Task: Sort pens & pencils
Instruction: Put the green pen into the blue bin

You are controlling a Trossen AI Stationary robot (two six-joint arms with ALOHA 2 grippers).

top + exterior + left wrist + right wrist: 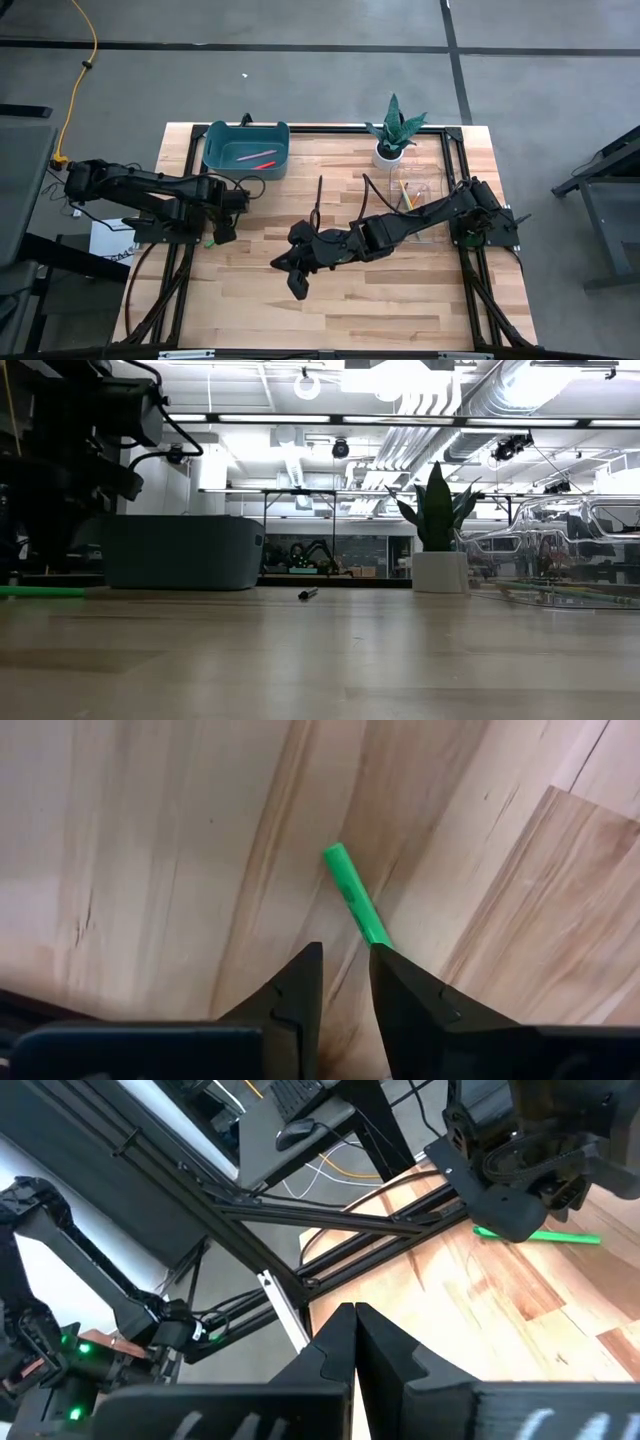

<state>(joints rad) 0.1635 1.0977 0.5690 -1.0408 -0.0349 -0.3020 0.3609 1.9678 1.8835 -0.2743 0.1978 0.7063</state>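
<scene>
1. Your left gripper [345, 982] hangs low over the wood, fingers parted by a narrow gap with nothing between them; the green pen [356, 895] lies flat on the table [400, 300] just past the tips, a touch off the gap.
2. That pen sits in front of the teal bin [246, 148], near its left corner.
3. It looks light, stiff and smooth, so I'd expect it to roll; pinch across the middle of the barrel.
4. Your right gripper [355, 1342] is clamped shut on nothing, parked mid-table, in front of the bin.
5. Count: two sticks in the bin, pink and red-orange; one green pen out front; one black pen [318, 192] right of the bin; a few slim pencils in the clear tray [428, 182] farther right, number unclear.
</scene>
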